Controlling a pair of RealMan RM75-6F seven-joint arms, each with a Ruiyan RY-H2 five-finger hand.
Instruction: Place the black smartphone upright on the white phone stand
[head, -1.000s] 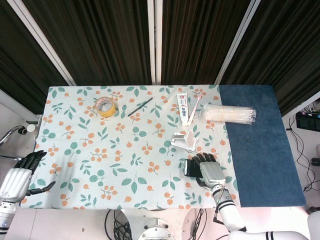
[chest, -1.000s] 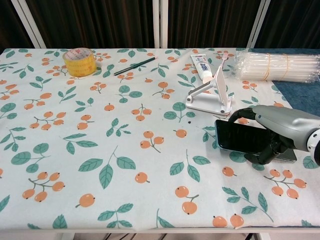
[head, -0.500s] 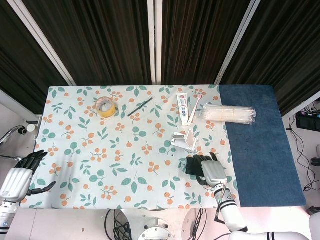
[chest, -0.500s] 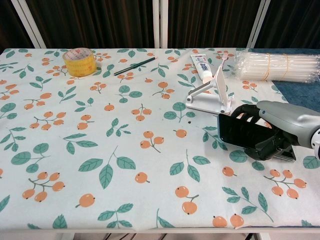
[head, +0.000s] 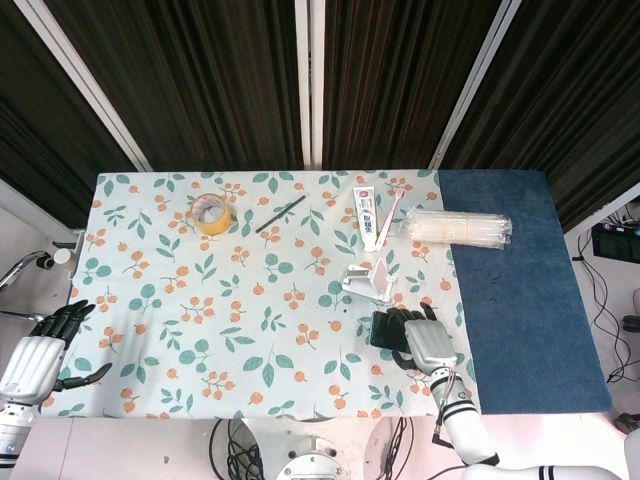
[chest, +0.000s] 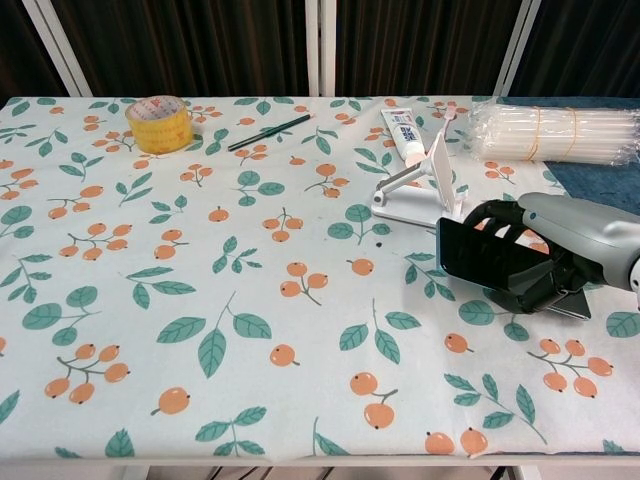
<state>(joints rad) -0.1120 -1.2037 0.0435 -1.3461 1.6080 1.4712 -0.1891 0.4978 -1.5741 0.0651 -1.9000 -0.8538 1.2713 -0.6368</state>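
Observation:
My right hand (chest: 545, 250) grips the black smartphone (chest: 487, 255), holding it on its long edge a little above the cloth, screen facing me. From above the phone (head: 384, 330) and right hand (head: 421, 341) sit just below the white phone stand (head: 369, 279). The stand (chest: 420, 190) is a flat base with a tilted back plate, standing right behind the phone, a small gap apart. My left hand (head: 38, 352) hangs off the table's left front corner, fingers spread and holding nothing; the chest view does not show it.
A yellow tape roll (chest: 159, 123), a dark pen (chest: 269, 132), a toothpaste tube (chest: 403, 134) with a toothbrush (head: 390, 214), and a clear packet of straws (chest: 560, 133) lie along the far side. Blue cloth (head: 520, 280) covers the right end of the table.
My right hand has lifted the phone slightly and carried it a little farther back toward the stand. The left hand has not moved.

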